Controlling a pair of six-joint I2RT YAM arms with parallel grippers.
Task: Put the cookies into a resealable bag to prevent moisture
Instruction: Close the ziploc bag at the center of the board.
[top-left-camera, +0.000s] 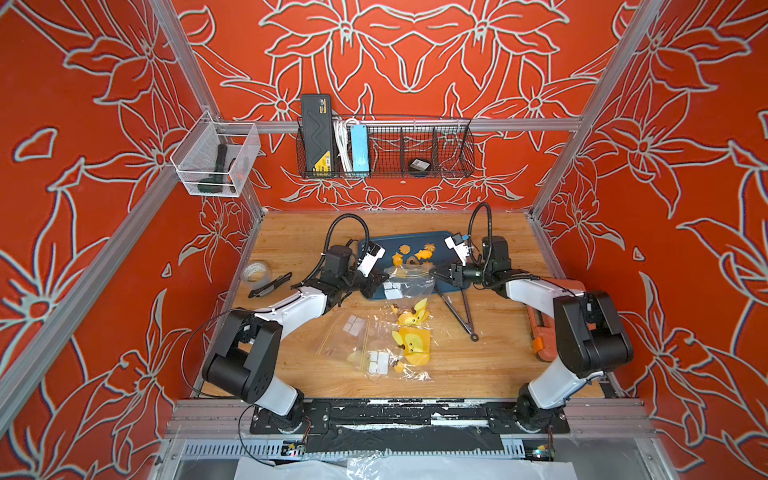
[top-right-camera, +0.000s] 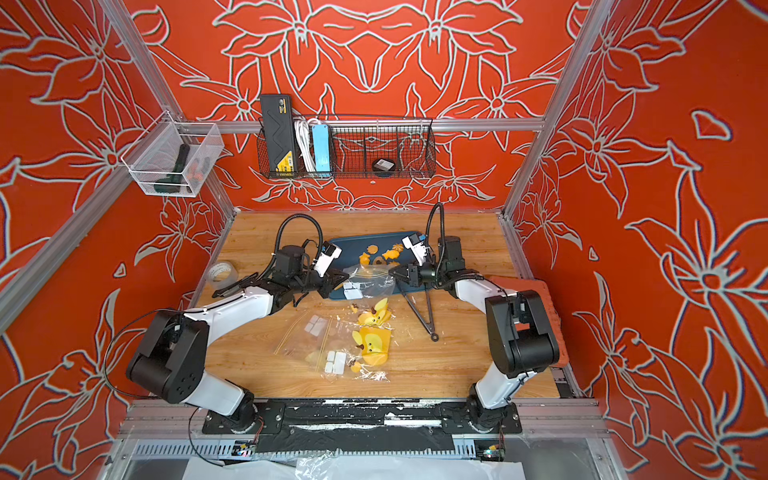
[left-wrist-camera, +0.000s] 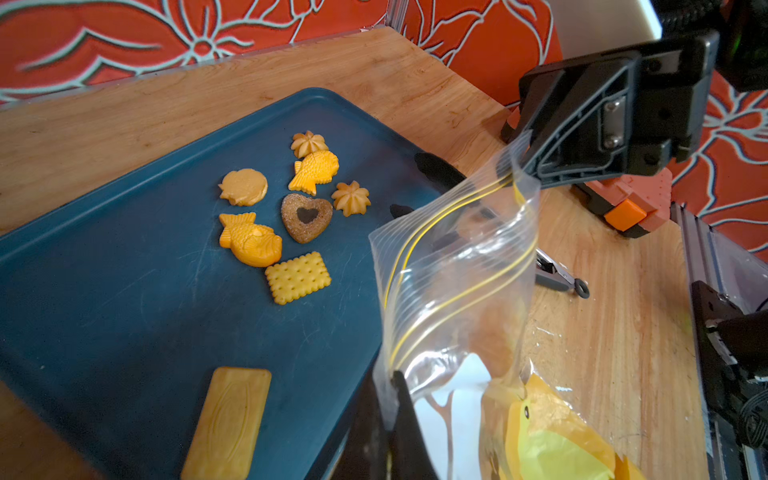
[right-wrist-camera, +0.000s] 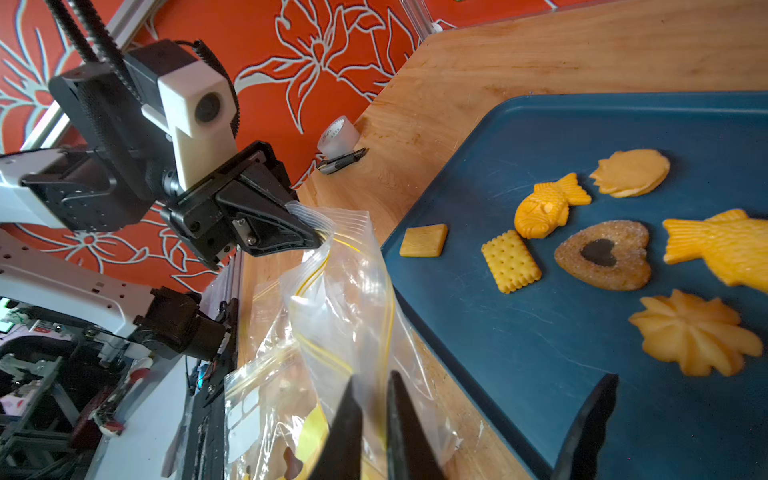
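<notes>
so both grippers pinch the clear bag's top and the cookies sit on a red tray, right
The tray is dark blue, not red, per the left wrist view. The cookies sit on it, and the left gripper and right gripper pinch the top of the clear bag.

Eight cookies (left-wrist-camera: 306, 217) visible on one blue tray (left-wrist-camera: 104, 291)

bag (left-wrist-camera: 457, 270) was thin clear glossy plastic, crinkled. tray (left-wrist-camera: 104, 291) was matt blue plastic, scuffed. cookies (left-wrist-camera: 297, 277) looked smooth, waxy; heart cookie (left-wrist-camera: 299, 233) was rough, sugar-gritty. tabletop (top-left-camera: 291, 232) was satin wood grain. wire basket (top-left-camera: 415, 141) was black metal mesh.
</notes>
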